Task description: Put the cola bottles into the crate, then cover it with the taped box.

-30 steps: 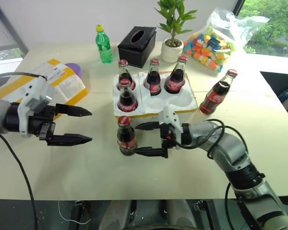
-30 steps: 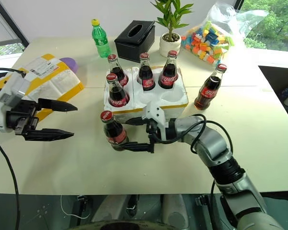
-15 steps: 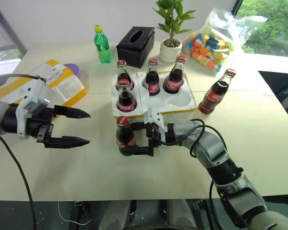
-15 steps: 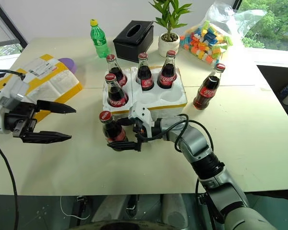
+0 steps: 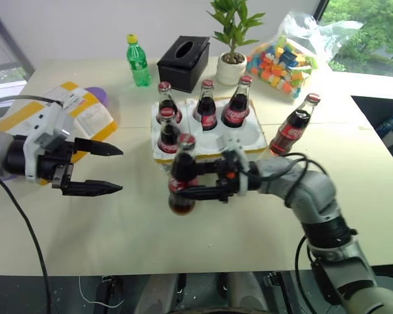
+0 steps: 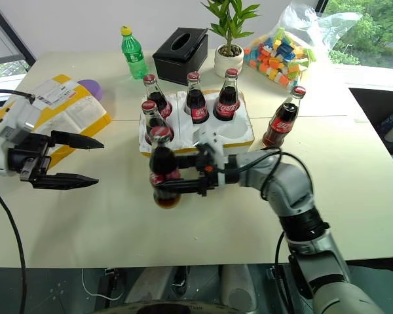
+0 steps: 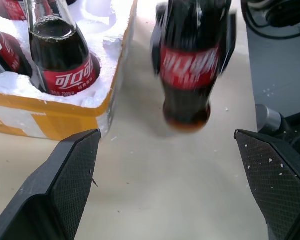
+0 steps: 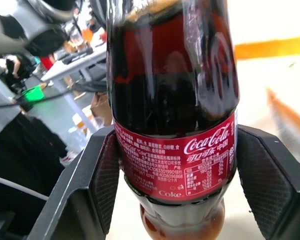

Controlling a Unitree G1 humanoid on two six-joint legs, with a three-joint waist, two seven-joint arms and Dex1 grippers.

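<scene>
Grey jointed arms with black cables; each hand [image 5: 95, 168] has black textured fingers.

- The right gripper [image 5: 183, 184], whose fingers stood apart on either side of the cola bottle [image 5: 182, 175] a second ago, is now clamped on that bottle's labelled body.
- That bottle, which stood on the table [image 5: 118, 229] in front of the crate [image 5: 249, 140], is now lifted clear of the tabletop; its base hangs in the air, as the left wrist view also shows.
- The held bottle now overlaps the crate's front edge in the head views, its red cap higher against the crate than before.
- The right forearm now sits higher and reaches in more level.
</scene>
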